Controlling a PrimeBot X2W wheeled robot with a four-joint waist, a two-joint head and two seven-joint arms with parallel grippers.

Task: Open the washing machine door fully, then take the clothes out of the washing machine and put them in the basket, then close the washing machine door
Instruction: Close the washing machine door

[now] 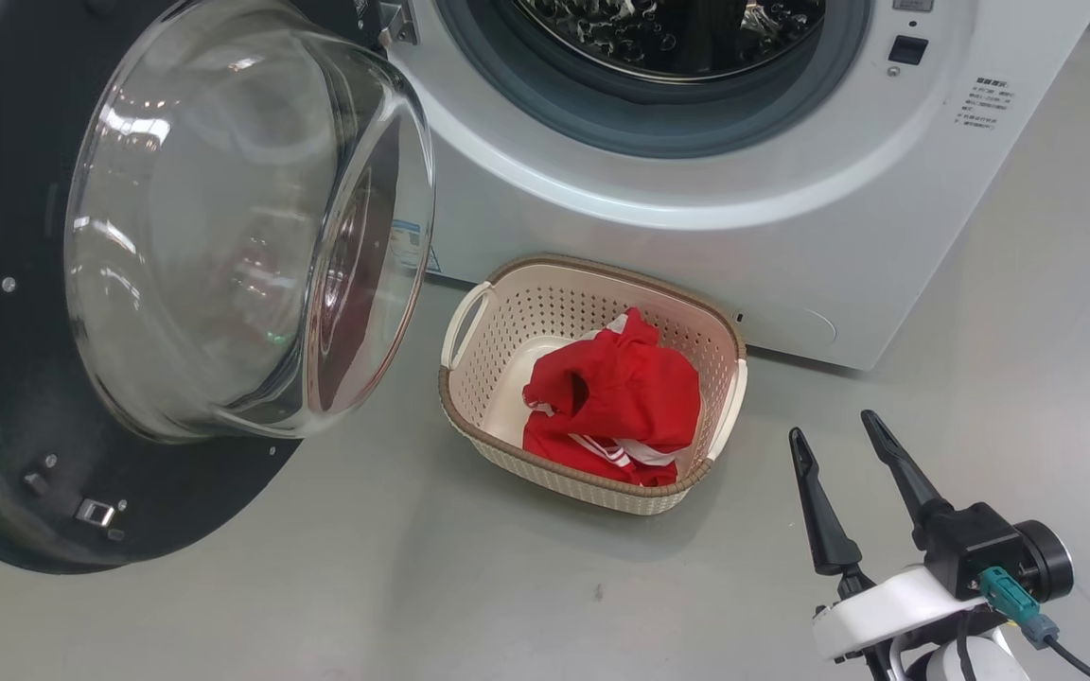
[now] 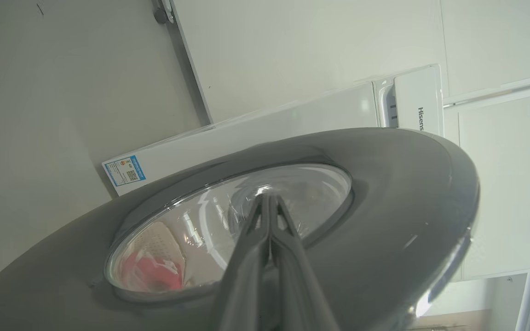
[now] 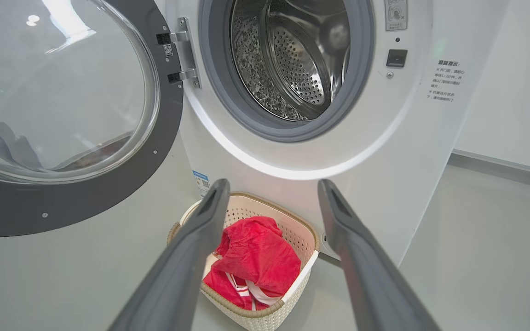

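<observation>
Left pincer (image 2: 265, 196) closed, perhaps touching outer door (image 2: 407, 193)

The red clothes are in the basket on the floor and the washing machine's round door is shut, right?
Not quite. The washing machine door is open, not shut: the head view shows it swung out to the left, leaving the drum uncovered. The rest is right: the red clothes are in the basket on the floor.
</observation>
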